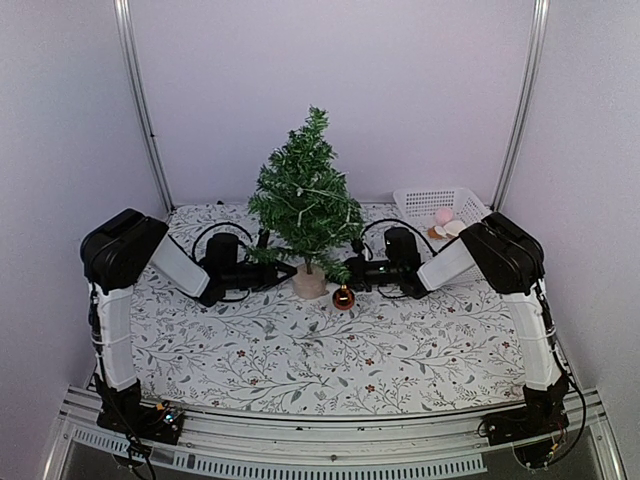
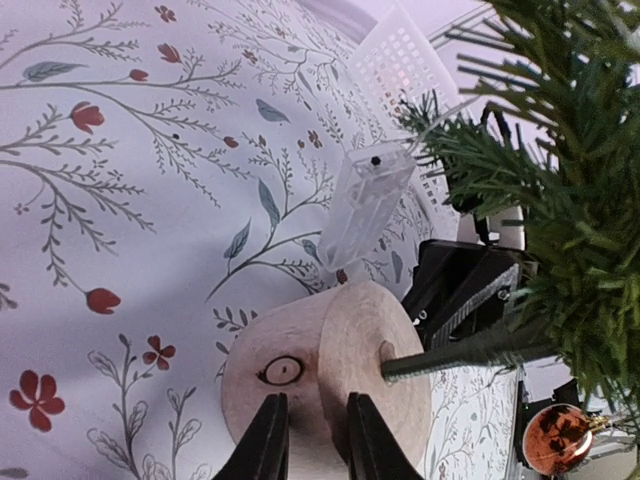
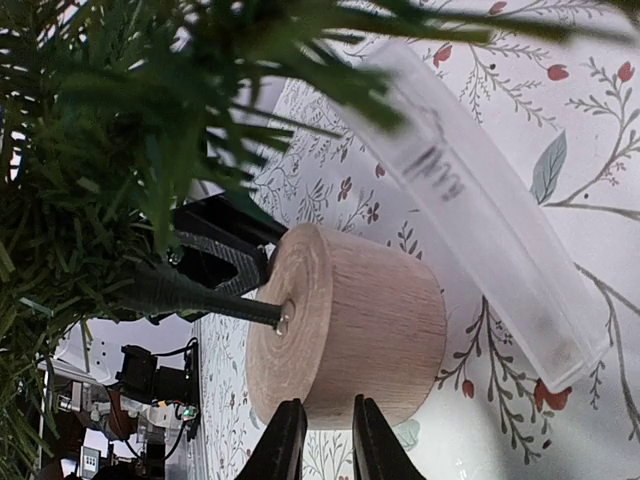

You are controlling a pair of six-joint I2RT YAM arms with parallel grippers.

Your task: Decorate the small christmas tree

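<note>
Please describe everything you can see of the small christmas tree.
The small christmas tree is a dark green, bristly cone, upright on a round pale wooden stump on the flowered table. A white wire winds through its branches. The left claw and right claw sit close beside the stump; contact is unclear.

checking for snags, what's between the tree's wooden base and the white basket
A clear plastic box, close to the wooden base, short of the white basket; shown in the left wrist view.

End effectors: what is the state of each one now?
Left end effector: narrow gap at wooden stump base; grip cannot be told.
Right end effector: narrow gap; cannot be told.
</note>
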